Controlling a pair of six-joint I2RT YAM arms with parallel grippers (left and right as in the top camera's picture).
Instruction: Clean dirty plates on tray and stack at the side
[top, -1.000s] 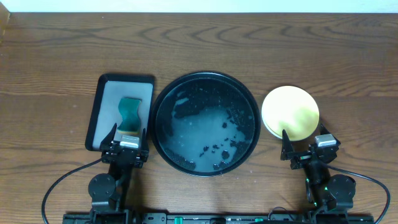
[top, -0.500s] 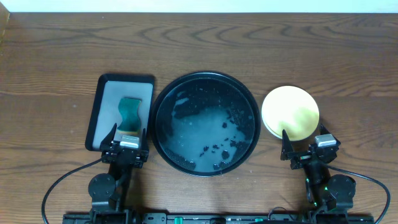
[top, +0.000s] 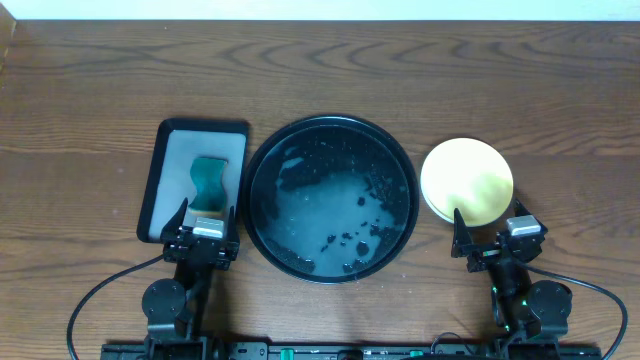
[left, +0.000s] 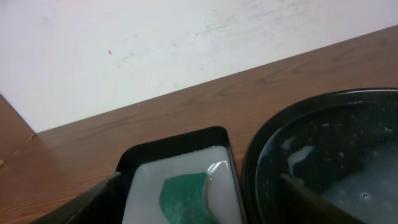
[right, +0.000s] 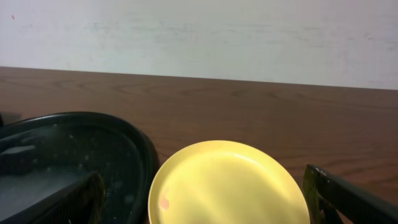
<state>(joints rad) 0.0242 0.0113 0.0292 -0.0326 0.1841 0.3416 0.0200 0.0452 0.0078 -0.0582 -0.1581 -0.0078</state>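
The large round black tray (top: 262, 170) sits mid-table with foam, water and dark crumbs on its floor and no plate in it; it also shows in the left wrist view (left: 261, 155) and the right wrist view (right: 140, 146). A pale yellow plate (top: 466, 180) lies on the table right of the tray, topping a stack with a pale edge showing beneath; it shows in the lower middle of the right wrist view (right: 227, 183). The mint green plates are hidden. My left gripper (top: 207, 228) is open and empty at the near end of the small tray. My right gripper (top: 492, 232) is open and empty just near the yellow plate.
A smaller rectangular black-rimmed grey tray (top: 168, 150) lies left of the round tray and holds a green sponge (top: 208, 184), also seen in the left wrist view (left: 186, 198). Bare wooden table stretches behind everything to a white wall.
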